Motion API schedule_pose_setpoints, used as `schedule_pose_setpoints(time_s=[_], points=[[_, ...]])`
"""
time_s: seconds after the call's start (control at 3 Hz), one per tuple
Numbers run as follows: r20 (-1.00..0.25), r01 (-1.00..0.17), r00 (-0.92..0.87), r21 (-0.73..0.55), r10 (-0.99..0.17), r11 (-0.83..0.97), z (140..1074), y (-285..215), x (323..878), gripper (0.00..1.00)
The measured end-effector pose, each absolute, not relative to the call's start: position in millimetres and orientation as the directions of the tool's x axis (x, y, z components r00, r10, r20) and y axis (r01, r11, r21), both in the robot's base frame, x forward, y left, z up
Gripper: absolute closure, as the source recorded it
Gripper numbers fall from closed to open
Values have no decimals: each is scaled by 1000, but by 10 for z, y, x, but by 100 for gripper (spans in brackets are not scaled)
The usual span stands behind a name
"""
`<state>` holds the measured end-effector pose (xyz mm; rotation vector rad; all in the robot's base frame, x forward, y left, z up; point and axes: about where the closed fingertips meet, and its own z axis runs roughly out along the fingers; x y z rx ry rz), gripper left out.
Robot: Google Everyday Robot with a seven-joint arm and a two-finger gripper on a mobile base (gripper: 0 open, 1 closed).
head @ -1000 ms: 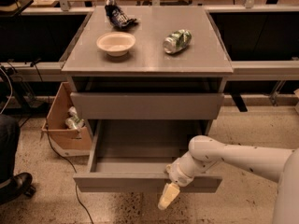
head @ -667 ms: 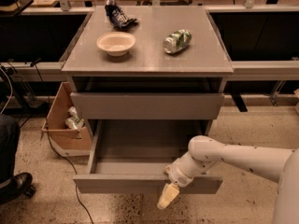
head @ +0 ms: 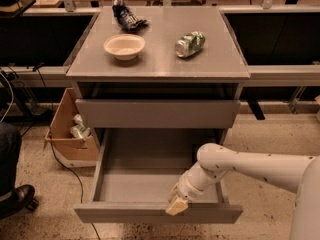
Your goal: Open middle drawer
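The middle drawer (head: 140, 184) is pulled far out of the grey cabinet, showing a shallow, empty grey tray. Its flat front (head: 120, 214) is nearest me. My gripper (head: 177, 205), with cream-coloured tips, rests at the top edge of that front, right of centre. The white arm (head: 250, 166) reaches in from the right over the drawer's right front corner. The drawer front above (head: 157, 114) is closed. Anything below the open drawer is hidden by it.
On the cabinet top (head: 160, 64) stand a white bowl (head: 124, 46), a green can (head: 190, 44) lying on its side and a dark crumpled bag (head: 126, 16). A cardboard box (head: 65, 129) with cans, a floor cable and a person's shoe (head: 15, 199) are on the left.
The middle drawer's front stands a little farther out toward me than before. The arm and gripper have hardly shifted.
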<state>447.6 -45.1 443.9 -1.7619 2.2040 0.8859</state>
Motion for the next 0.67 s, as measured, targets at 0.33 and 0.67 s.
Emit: schedule_pose_setpoints(time_s=[0.33, 0.67], points=[[-481, -936, -266, 337, -835, 103, 4548, -446, 4487, 95], [-478, -931, -273, 348, -835, 106, 4613, -476, 4521, 100]])
